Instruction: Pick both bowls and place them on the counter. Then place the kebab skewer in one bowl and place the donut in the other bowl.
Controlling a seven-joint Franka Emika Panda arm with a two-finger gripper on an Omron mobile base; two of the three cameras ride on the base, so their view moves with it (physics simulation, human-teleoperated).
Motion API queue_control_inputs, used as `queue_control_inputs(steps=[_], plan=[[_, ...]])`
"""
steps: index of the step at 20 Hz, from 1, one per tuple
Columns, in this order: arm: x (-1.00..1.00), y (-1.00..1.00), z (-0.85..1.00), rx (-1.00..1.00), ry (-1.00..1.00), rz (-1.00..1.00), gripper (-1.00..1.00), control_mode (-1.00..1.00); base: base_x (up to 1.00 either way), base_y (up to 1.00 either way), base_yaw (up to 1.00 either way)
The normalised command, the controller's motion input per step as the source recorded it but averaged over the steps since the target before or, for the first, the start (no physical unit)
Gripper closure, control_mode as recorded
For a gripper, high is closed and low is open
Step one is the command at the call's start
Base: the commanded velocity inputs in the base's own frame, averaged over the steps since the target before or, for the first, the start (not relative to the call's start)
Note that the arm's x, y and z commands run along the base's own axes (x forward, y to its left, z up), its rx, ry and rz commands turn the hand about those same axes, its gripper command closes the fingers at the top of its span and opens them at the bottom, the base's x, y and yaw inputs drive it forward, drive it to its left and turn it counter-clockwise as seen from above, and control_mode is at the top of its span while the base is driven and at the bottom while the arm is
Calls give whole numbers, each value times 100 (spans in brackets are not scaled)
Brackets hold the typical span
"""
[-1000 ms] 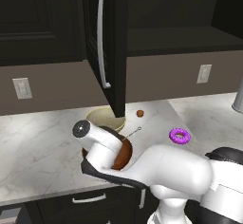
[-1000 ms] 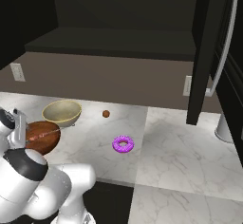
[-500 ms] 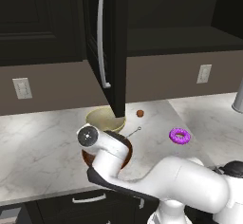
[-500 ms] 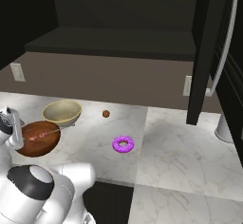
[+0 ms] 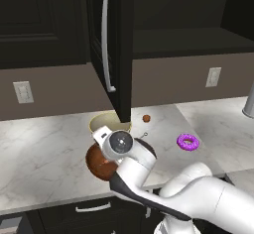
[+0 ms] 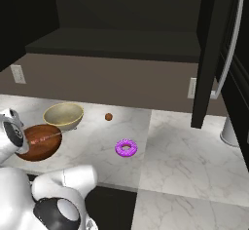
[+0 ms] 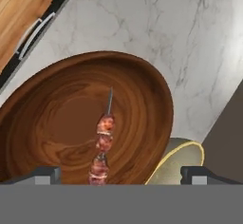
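Here the thin metal kebab skewer (image 7: pixel 102 144) lies in the glossy wood-grained bowl (image 7: pixel 61 123) on the veined marble tabletop (image 7: pixel 156 33), jaws wide open and empty above.

Worktop: white marble counter (image 6: pixel 180 161) with grey veins, dark drawers below its front edge.

Directly on it:
- Dark reddish-brown bowl (image 6: pixel 41 143), near the front edge, toward the left end.
- Pale cream-yellow bowl (image 6: pixel 63 115), just behind the brown one, toward the back wall; rims very close, contact cannot be told.
- Small brown ball (image 6: pixel 108 117), near the back edge, right of the cream bowl.
- Purple-iced donut (image 6: pixel 126 148), mid-depth, right of both bowls, apart from them.
- Grey cylindrical object (image 5: pixel 249 101), far right end, cut off by frame.
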Motion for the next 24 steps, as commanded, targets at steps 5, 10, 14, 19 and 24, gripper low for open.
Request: queue_control_inputs(steps=[5,10,14,19,24], plan=[[-25,-33,24,9,-1,8,-100,-100,0,0,0],[-19,-47,41,7,0,1,-100,-100,0,0,0],[-16,-44,57,3,8,0,-100,-100,0,0,0],[-22,-54,54,2,10,-10,-100,-100,0,0,0],[-20,-54,53,0,23,-25,-100,-100,0,0,0]])
